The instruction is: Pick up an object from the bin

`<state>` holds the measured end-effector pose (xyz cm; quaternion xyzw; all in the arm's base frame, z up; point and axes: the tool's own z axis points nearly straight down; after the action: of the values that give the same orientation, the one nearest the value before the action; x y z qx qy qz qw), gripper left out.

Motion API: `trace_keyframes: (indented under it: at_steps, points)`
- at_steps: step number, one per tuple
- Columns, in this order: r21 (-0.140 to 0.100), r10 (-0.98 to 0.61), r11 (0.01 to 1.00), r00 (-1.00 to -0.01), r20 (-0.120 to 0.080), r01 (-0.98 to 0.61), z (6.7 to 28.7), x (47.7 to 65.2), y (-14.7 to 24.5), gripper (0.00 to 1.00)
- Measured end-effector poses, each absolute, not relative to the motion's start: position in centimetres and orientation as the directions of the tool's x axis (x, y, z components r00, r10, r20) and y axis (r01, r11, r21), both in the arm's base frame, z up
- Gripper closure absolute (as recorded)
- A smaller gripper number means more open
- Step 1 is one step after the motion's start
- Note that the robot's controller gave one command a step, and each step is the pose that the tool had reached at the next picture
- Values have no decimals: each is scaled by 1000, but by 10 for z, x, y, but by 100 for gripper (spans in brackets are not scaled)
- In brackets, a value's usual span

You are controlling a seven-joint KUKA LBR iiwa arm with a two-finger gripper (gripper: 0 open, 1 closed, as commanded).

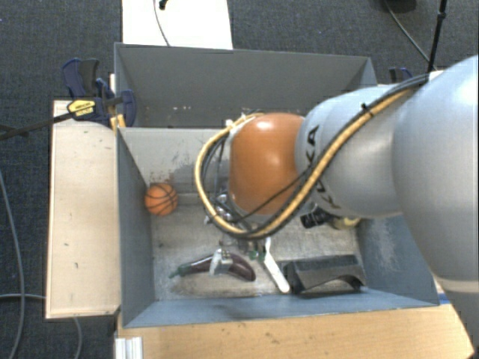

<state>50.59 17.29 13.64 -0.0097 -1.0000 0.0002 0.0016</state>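
Note:
My gripper (222, 261) pokes out below the arm's wrist, low in the bin near the front wall. It is directly over a dark purple toy eggplant (238, 268) that lies flat, its thin greenish end pointing left. A white stick (276, 274) lies slanted just right of that eggplant. Whether the gripper touches the toy eggplant is hidden by the wrist. A small orange ball (161, 199) rests against the bin's left wall, well apart from the gripper.
A black flat clip-like object (326, 274) lies at the bin's front right, beside the white stick. The arm and its orange cover hang over the bin's middle and right, hiding the floor there. Bare floor shows between the ball and the toy eggplant.

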Motion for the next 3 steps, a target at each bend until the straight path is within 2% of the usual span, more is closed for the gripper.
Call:
trace_keyframes:
  at_steps: [1, 2, 3]
  points:
    - [0, -21, 1000, -1000, -1, -21, 128, 505, 147, 0]
    - [2, 90, 996, -996, -4, 90, 77, 508, 151, 0]
    - [2, 94, 996, -996, -2, 94, 80, 507, 150, 100]
